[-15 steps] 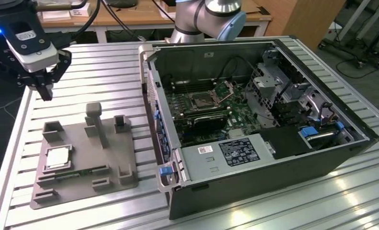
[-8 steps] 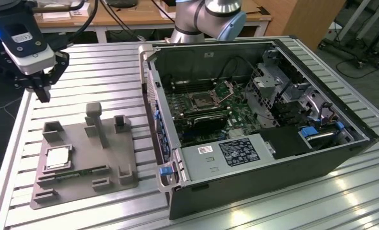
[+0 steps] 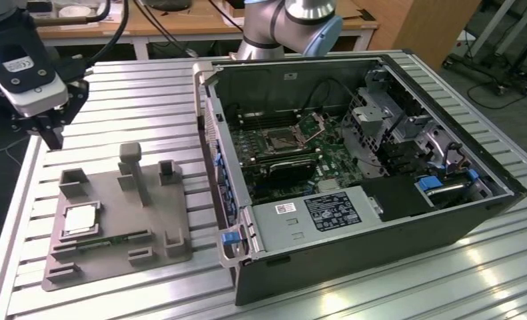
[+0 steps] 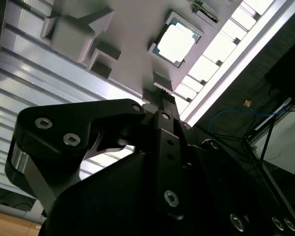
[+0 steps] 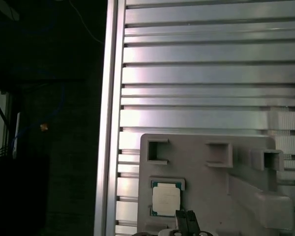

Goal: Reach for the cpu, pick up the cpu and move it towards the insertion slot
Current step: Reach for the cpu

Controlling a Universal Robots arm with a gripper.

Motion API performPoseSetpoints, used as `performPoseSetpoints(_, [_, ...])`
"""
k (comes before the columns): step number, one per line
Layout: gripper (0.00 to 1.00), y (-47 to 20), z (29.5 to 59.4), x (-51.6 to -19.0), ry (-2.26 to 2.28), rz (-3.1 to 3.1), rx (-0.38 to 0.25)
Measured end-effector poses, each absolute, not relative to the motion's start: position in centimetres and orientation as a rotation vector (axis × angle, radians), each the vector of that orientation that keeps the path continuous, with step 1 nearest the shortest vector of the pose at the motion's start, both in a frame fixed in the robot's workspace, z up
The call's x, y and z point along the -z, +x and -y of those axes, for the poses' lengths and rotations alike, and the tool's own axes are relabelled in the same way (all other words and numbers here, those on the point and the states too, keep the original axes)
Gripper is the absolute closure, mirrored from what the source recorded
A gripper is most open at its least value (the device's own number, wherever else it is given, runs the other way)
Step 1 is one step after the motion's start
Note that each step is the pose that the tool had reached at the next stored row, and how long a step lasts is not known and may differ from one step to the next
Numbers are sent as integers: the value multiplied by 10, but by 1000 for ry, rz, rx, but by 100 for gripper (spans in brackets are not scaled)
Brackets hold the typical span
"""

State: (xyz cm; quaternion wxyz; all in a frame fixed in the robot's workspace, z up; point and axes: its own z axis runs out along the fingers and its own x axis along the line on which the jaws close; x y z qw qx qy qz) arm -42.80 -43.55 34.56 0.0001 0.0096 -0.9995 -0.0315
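- The gripper (image 3: 52, 137) hangs in the upper left of the exterior view, over the slatted table (image 3: 138, 87) and above the grey tray (image 3: 161, 220) in the frame. Its tips look clenched together, with nothing between them.
- The cpu (image 3: 79, 219) lies flat in its square recess at the lower left of the exterior view, well apart from the gripper. In both wrist views it shows as a bright square in the tray, untouched.
- As I judge it, the reach is only at its start: no grasp, no lift, and no carry has been made.
- The insertion slot (image 3: 281, 140) sits near the middle of the exterior view, on the green board inside the open computer case (image 3: 334, 253). Its hinged plate appears to be raised.
- A memory stick (image 3: 103, 241) lies in the tray just below the cpu in the frame. Upright posts (image 3: 132, 167) rise from the tray to the cpu's upper right.
- The case's side wall (image 3: 208, 133) stands between the tray and the slot. Dark cables hang inside the case, close above the slot in the frame.
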Motion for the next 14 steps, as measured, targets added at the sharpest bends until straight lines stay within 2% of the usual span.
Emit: performPoseSetpoints(14, [89,-443,443,-342,30,3139,112])
